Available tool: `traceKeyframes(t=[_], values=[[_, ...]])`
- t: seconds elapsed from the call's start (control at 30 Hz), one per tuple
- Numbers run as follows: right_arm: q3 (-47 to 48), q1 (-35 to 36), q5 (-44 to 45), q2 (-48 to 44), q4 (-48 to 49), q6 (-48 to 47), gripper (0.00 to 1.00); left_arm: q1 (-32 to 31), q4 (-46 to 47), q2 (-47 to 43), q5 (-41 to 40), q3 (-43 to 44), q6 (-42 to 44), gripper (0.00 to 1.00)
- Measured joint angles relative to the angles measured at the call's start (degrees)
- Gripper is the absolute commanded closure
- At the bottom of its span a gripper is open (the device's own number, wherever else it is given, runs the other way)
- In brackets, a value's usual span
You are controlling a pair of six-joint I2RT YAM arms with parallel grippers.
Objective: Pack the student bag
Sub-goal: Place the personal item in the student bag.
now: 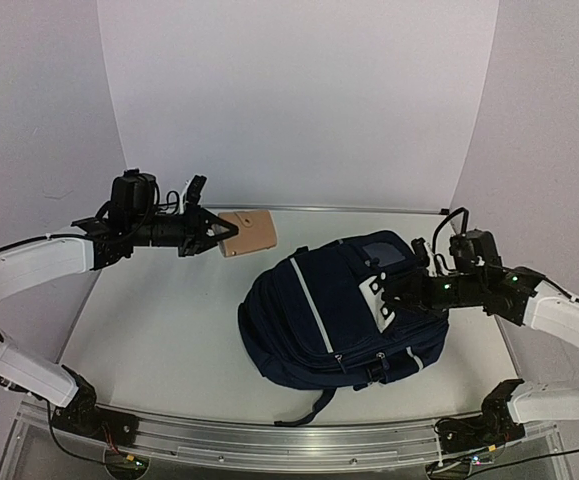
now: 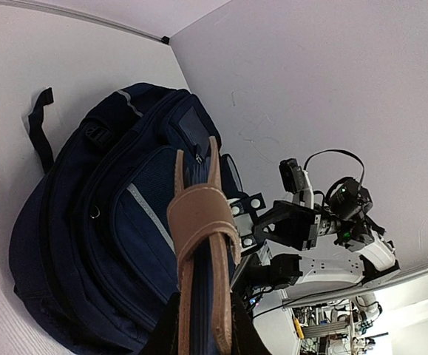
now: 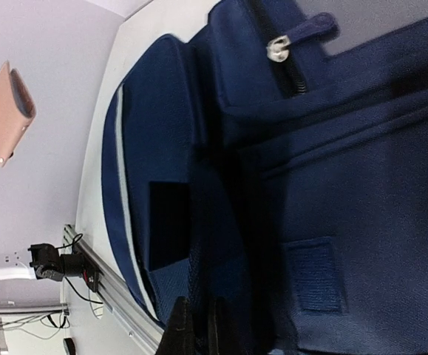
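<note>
The student bag (image 1: 329, 315), navy with a pale stripe, lies on the table right of centre. It also takes up part of the left wrist view (image 2: 88, 237) and fills the right wrist view (image 3: 310, 185). My left gripper (image 1: 217, 238) hangs in the air left of the bag, shut on a tan leather-covered case (image 1: 249, 232) with a strap, seen edge-on (image 2: 202, 237). At the bag's right side, my right gripper (image 1: 387, 295) is shut on a dark fold of the bag's fabric (image 3: 196, 329) beside an opening.
White walls close in the table at the back and both sides. A metal rail (image 1: 269, 435) runs along the near edge. A dark strap (image 1: 314, 408) trails from the bag toward the rail. A zipper pull (image 3: 279, 49) lies on the bag's upper pocket.
</note>
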Motion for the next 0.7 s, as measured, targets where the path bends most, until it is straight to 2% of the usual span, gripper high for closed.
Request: traceKeyframes(t=[0.17, 0.33, 0.6, 0.63, 0.7], values=[[0.86, 8.17, 2.09, 4.69, 4.73, 0.87, 1.00, 1.17, -2.02, -1.30, -0.33, 0.02, 0.71, 1.00], [3.99, 18.43, 11.15, 12.74, 9.74, 1.98, 1.00, 2.71, -4.91, -2.11, -0.43, 0.57, 1.74, 1.00], [18.98, 28.88, 21.54, 33.61, 18.27, 0.24, 1.00, 4.11, -7.14, 0.01, 0.66, 6.38, 1.92, 1.00], [20.61, 29.95, 22.66, 35.73, 19.36, -0.22, 0.97, 4.11, -7.08, 0.54, 1.07, 7.19, 1.90, 1.00], [23.31, 31.88, 24.57, 39.08, 21.65, -1.16, 0.82, 4.11, -6.95, 1.18, 1.71, 7.91, 1.90, 1.00]])
